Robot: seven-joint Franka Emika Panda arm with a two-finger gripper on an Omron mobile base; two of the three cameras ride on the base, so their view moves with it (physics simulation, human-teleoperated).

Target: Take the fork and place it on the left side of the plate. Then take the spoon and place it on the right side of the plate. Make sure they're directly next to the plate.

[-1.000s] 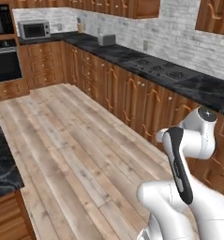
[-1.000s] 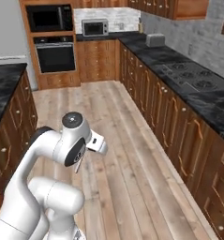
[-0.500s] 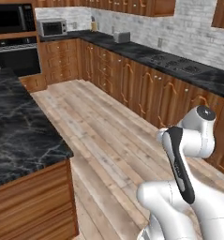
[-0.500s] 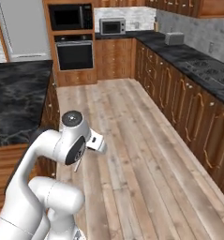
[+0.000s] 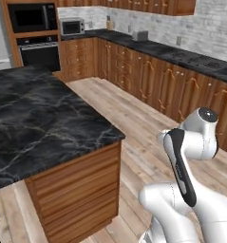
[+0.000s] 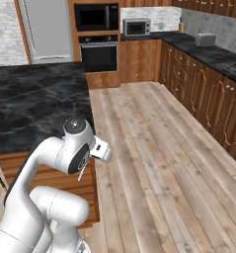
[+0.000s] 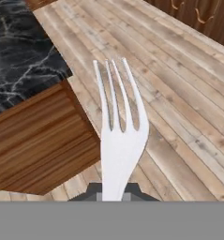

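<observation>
A: Where's your fork point(image 7: 119, 140) right now?

B: It's clamped in your gripper point(image 7: 114, 191), jaws closed tight on the handle. In the hand view the head rises from between the fingertips, prongs pointing away from the camera. I count 4 prongs, though the middle ones blur together. The handle is hidden below the grey band, so you can't see how far down the grip sits.

A: Can you see it from the base?

B: In the right base view, a thin grey sliver point(image 6: 83, 171) hangs below the white hand; that's likely the fork, but it's too small for you to be sure.

A: What's under it?

B: Wooden plank floor point(image 7: 179, 70), with a corner of the black marble island counter point(image 7: 19, 56) and its wood side panel point(image 7: 38, 150) to the left of the hand view. The island point(image 5: 39, 118) runs off the left edge of the left base view.
</observation>
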